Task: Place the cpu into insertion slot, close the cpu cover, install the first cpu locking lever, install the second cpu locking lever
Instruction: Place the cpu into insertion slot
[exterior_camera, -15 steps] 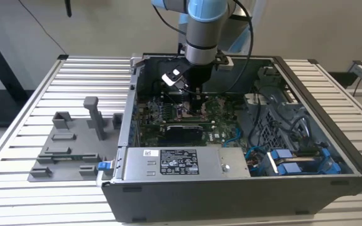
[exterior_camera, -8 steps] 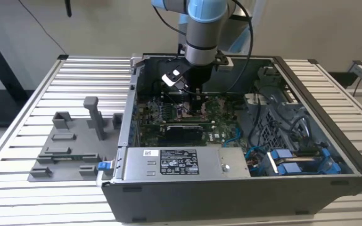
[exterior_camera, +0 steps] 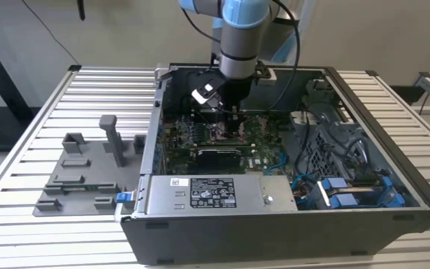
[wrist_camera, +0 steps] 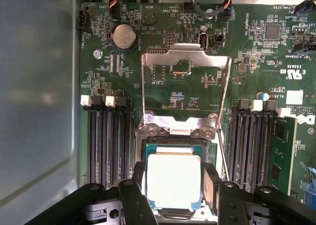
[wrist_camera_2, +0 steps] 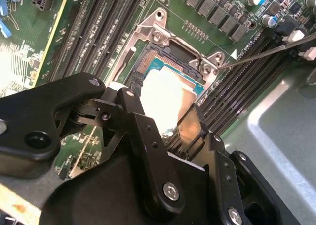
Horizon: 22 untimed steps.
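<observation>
Claw point(wrist_camera: 175, 171): clamped, by the look of it, on two opposite edges of chip point(wrist_camera: 173, 183). Chip: flat, square, no long axis; metal top facing up at wrist, edges parallel to socket point(wrist_camera: 175, 129) rim. Position: directly between fingertips, just above socket; not yet seated. Cover frame point(wrist_camera: 187, 57): swung open beyond socket.

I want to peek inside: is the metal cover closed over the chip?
No, the cpu cover stands flipped open, leaving the cpu bare.
</observation>
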{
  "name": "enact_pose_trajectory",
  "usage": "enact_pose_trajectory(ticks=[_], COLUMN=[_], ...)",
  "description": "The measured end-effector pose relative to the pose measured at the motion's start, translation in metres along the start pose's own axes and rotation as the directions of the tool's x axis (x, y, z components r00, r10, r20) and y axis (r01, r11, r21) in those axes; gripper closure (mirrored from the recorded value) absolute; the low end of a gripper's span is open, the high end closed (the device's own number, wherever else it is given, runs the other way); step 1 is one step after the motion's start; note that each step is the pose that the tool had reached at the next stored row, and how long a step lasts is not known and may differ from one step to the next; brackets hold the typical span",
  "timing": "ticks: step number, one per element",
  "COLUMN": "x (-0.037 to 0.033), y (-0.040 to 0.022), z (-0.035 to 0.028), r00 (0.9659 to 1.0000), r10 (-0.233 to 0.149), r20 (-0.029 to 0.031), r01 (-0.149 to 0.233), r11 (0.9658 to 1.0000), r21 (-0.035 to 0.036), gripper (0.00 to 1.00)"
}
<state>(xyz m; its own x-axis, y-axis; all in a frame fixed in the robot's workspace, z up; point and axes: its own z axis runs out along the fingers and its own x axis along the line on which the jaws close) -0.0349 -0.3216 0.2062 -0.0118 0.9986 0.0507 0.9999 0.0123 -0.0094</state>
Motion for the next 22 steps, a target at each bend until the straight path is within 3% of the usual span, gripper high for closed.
enact_pose_trajectory(ticks=[22], x=[-0.0025], y=[-0.0011], z=[0.0076], r00=[1.0], r10=[0.0], r20=[-0.0001], r01=[0.0], r11=[1.0], r21=[0.0001], gripper=[0.45])
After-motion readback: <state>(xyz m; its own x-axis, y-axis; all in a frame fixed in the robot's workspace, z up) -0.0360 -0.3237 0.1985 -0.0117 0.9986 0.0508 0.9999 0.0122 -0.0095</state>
